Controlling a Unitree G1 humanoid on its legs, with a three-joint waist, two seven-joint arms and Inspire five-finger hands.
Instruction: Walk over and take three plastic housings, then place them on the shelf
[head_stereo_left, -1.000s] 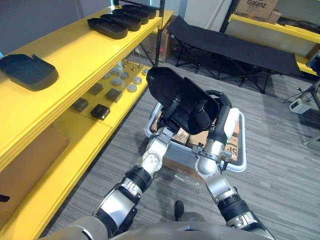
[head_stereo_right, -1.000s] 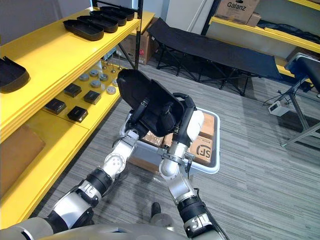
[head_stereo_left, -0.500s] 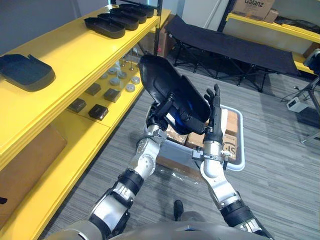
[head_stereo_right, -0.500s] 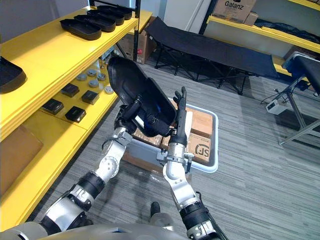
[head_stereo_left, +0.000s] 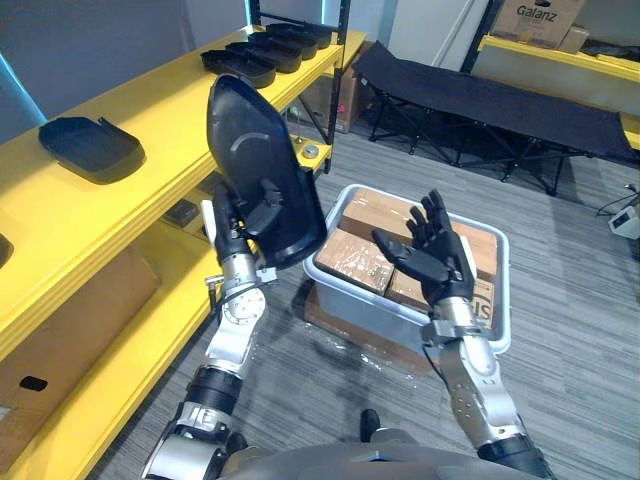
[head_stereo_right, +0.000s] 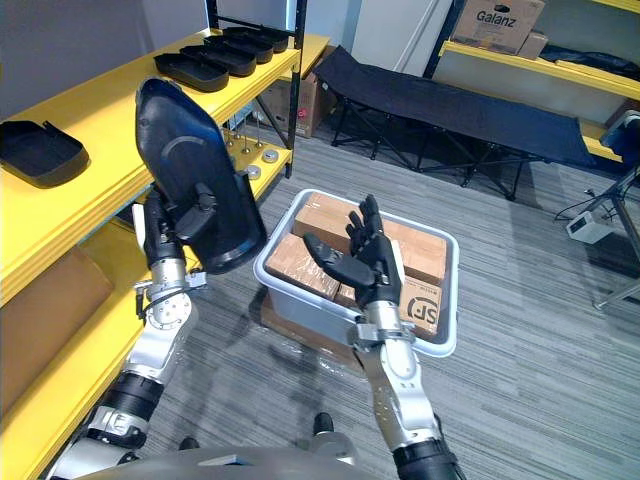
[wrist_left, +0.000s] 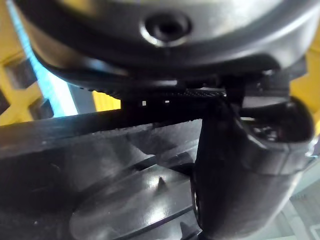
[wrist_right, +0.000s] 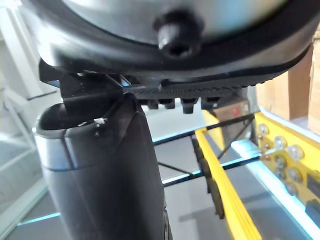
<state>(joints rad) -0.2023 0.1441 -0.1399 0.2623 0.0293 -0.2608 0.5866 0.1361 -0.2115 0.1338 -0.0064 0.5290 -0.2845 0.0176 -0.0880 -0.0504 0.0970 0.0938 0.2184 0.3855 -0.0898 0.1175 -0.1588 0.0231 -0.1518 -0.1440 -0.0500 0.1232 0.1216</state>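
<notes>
The black plastic housing (head_stereo_left: 255, 150), a glossy rounded shell with a faint curved ridge, stands nearly upright in the left hand (head_stereo_left: 230, 222), at nine o'clock of the grey tote (head_stereo_left: 400, 318) and just beside the yellow shelf (head_stereo_left: 160, 125). Much of that hand is hidden behind the shell, but the left wrist view shows its thumb (wrist_left: 240, 165) clamped on a ribbed dark surface. The right hand (head_stereo_left: 435, 258) hovers over the tote's cardboard boxes (head_stereo_left: 352, 262), fingers spread and holding nothing, and more housings (head_stereo_left: 265, 55) lie on the shelf at twelve o'clock.
</notes>
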